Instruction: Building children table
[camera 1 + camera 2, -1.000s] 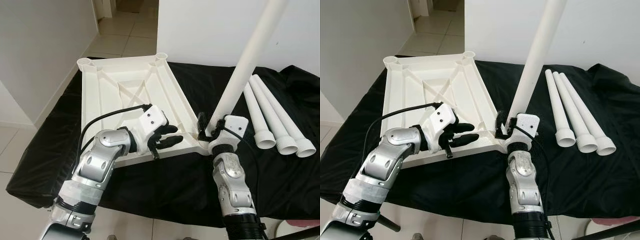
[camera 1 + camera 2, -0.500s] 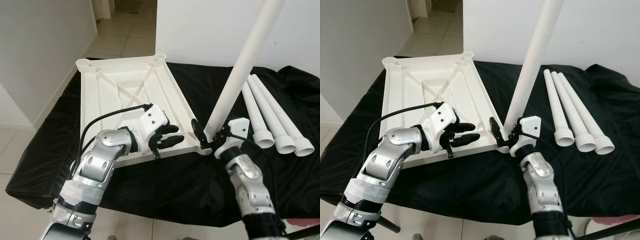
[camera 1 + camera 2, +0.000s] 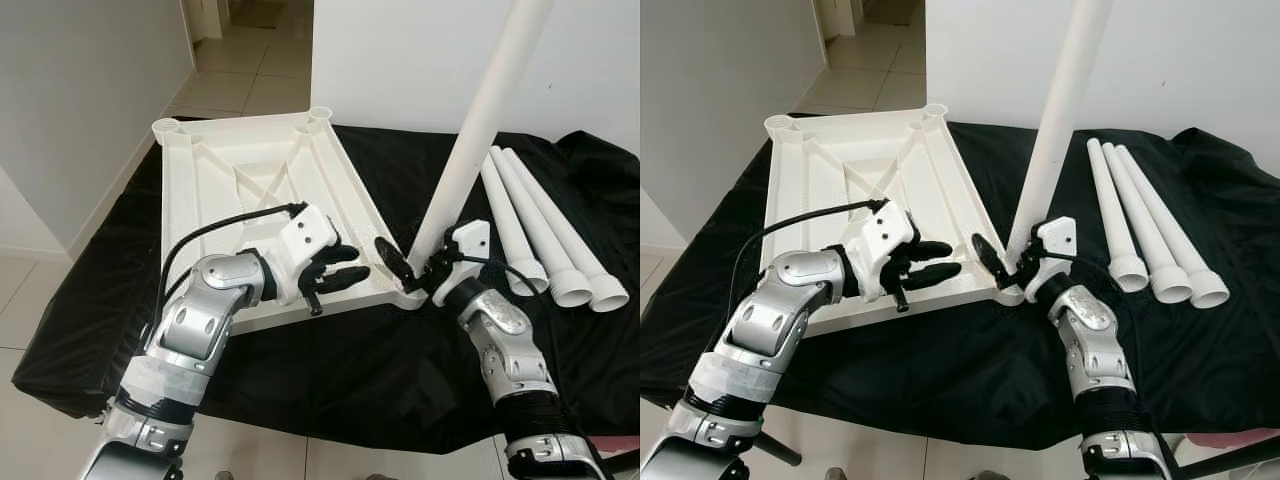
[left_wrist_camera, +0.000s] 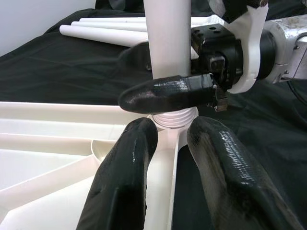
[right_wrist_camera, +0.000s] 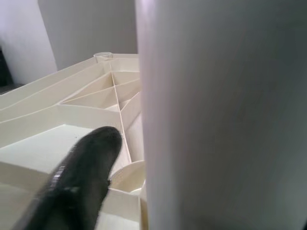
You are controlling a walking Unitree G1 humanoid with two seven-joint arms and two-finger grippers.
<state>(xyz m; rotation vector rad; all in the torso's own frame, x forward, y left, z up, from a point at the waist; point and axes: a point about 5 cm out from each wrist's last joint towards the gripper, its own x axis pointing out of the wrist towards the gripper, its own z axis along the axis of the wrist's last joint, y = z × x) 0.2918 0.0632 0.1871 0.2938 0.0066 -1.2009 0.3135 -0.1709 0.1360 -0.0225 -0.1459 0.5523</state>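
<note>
Tabletop [image 3: 255, 190], white and ribbed, lies upside down on the black-draped bench [image 3: 330, 370], its long axis running from the near edge away toward 11 o'clock.

Nearest, the left claw [image 3: 335, 277] hovers over the tabletop's near edge at about 5 o'clock from the panel's middle, its fingers [image 4: 134, 158] narrowly parted and pointing toward 3 o'clock at the near right corner, holding nothing.

At that corner, roughly 5 o'clock on the panel, one leg [image 3: 470, 130] stands in its socket [image 4: 173, 120]. Its threaded foot is seated there, and its long axis rises steeply, leaning a little toward 1 o'clock. The right claw [image 3: 410, 265] is at the leg's base with fingers spread wide either side of the tube, one of them [image 5: 76, 182] clear of it, so I judge the grip slack, not clamped.

Farther off, at 3 o'clock, three spare legs [image 3: 545, 235] lie side by side on the cloth, flared ends toward the robot, narrow ends pointing away to 11 o'clock.

Farthest, the two far corner sockets [image 3: 320, 113] stand empty.

So one leg of four is in, perhaps not fully tightened; three remain, then turning the table upright.
</note>
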